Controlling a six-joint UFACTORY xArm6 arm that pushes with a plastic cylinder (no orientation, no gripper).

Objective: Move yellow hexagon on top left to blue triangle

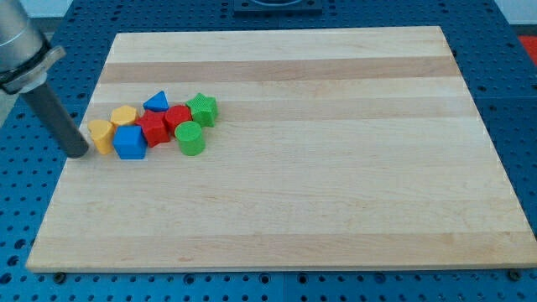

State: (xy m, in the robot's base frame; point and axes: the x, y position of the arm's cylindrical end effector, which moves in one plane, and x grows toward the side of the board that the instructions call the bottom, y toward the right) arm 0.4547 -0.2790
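Note:
A cluster of blocks lies at the view's left on the wooden board [336, 168]. The yellow hexagon [124, 116] sits at the cluster's upper left, touching or nearly touching the blue triangle [156, 103] to its right. A second yellow block [101, 135] lies at the far left. My tip [77, 153] rests just left of that yellow block, close to it or touching. The rod slants up toward the view's top left.
A blue block [130, 143] lies below the hexagon. A red star-like block [153, 128] and a red block [177, 117] sit in the middle. A green star-like block [202, 109] and a green cylinder [190, 138] are at the right. The board's left edge is near my tip.

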